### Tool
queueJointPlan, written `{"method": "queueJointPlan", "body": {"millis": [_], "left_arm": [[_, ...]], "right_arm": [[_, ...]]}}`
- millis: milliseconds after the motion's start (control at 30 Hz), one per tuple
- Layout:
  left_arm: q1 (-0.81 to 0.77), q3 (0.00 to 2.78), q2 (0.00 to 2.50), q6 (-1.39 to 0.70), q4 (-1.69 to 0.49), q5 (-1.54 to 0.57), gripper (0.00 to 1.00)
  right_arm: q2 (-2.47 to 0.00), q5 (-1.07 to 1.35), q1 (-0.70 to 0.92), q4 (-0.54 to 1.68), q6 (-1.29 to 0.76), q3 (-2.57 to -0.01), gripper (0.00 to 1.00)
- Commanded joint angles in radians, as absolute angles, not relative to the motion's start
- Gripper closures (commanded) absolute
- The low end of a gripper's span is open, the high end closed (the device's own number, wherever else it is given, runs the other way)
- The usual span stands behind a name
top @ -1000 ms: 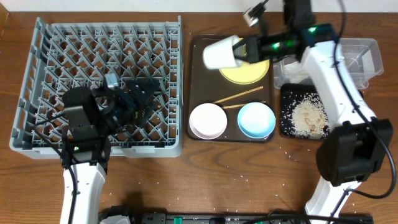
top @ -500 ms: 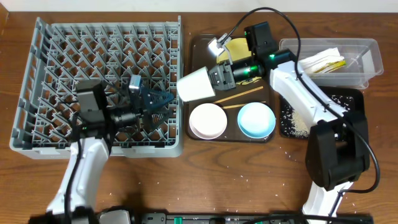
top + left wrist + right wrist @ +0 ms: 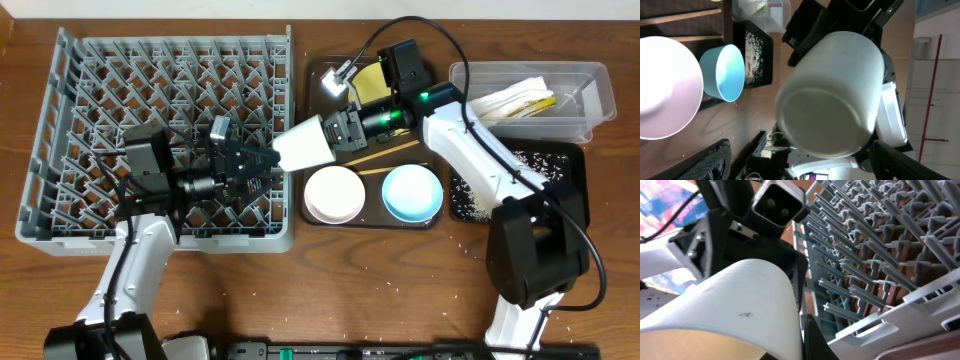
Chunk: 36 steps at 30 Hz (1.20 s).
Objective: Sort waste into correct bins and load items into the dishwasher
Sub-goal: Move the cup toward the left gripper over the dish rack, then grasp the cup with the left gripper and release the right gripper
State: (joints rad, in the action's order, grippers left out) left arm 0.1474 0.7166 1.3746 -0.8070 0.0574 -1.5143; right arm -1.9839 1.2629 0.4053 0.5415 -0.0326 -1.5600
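Wood-grain worktop (image 3: pixel 380 290) carries a grey plastic dish rack (image 3: pixel 230 240) of upright pegs. At the rack's right wall, the right hand (image 3: pixel 345 130) grips a smooth small white cup (image 3: pixel 305 146) tipped sideways. The left hand (image 3: pixel 255 160), above the rack, is spread wide just beside it. Farther right of the rack, a clear tub (image 3: pixel 590 75) holds crumpled wrappers (image 3: pixel 515 100). Only the left wrist view shows the cup's round end.

Even, bright room light, soft shadows; white bowl (image 3: pixel 665 85) overexposed, white cup (image 3: pixel 830 95) softly blurred in left wrist view.
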Motion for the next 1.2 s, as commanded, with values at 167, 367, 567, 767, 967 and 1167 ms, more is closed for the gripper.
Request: {"method": "queueJointPlan", "body": {"millis": [167, 367, 567, 767, 967, 1167], "left_arm": [[0.147, 0.731, 1.371, -0.818, 0.073, -1.539, 0.11], [0.146, 0.731, 1.371, -0.932, 0.176, -1.537, 0.11], [0.146, 0.731, 1.371, -0.945, 0.190, -1.537, 0.12], [0.146, 0.731, 1.371, -0.945, 0.190, -1.533, 0.20], [0.146, 0.731, 1.371, -0.945, 0.191, -1.524, 0.27], [0.146, 0.731, 1.371, -0.945, 0.194, -1.499, 0.25]], "right_arm": [[-1.985, 1.232, 0.426, 0.487, -0.107, -1.555, 0.99], [-1.988, 1.231, 0.475, 0.433, -0.150, -1.554, 0.99], [-2.012, 1.231, 0.530, 0.347, -0.229, -1.554, 0.99], [-2.015, 1.231, 0.546, 0.352, -0.231, -1.554, 0.99], [-2.015, 1.231, 0.548, 0.357, -0.231, -1.549, 0.99], [-2.015, 1.231, 0.556, 0.367, -0.231, -1.546, 0.99]]}}
